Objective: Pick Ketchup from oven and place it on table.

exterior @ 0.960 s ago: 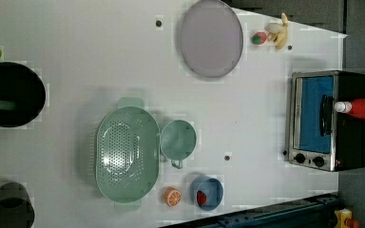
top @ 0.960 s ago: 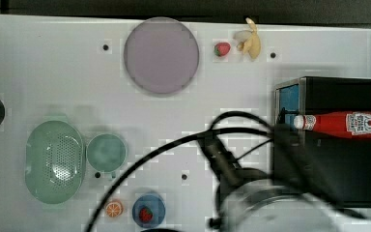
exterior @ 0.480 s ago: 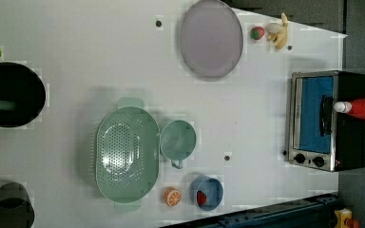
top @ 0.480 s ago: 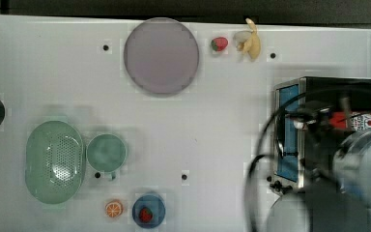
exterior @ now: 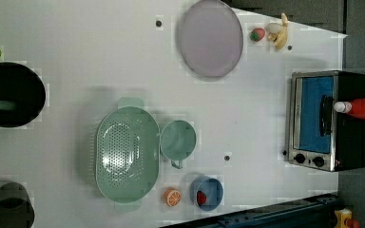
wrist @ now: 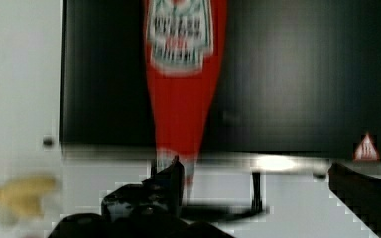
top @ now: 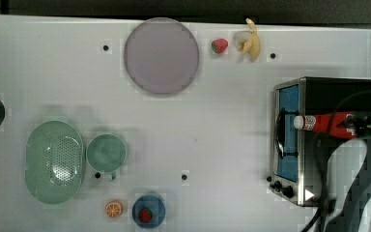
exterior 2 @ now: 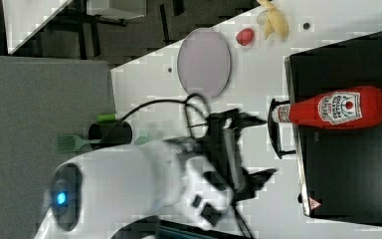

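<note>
Red plastic ketchup bottle [exterior 2: 335,109] lies flat atop the black boxy oven [exterior 2: 348,164] (white cap over the door); the end effector [exterior 2: 258,147] gapes wide, holding nothing, above the white desk [top: 222,125].

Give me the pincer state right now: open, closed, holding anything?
Pincer: open, holding nothing, near the cap end of the Ketchup lying on the oven.

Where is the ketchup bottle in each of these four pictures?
Top view: ketchup lies on top of the oven at the top view's right, cap toward the door.
Left view: ketchup at the left view's right edge, on the oven.
Right view: ketchup at the right view's upper right, on the oven top.
Wrist view: ketchup up the middle.
Shared landmark: the black oven beneath it.
</note>
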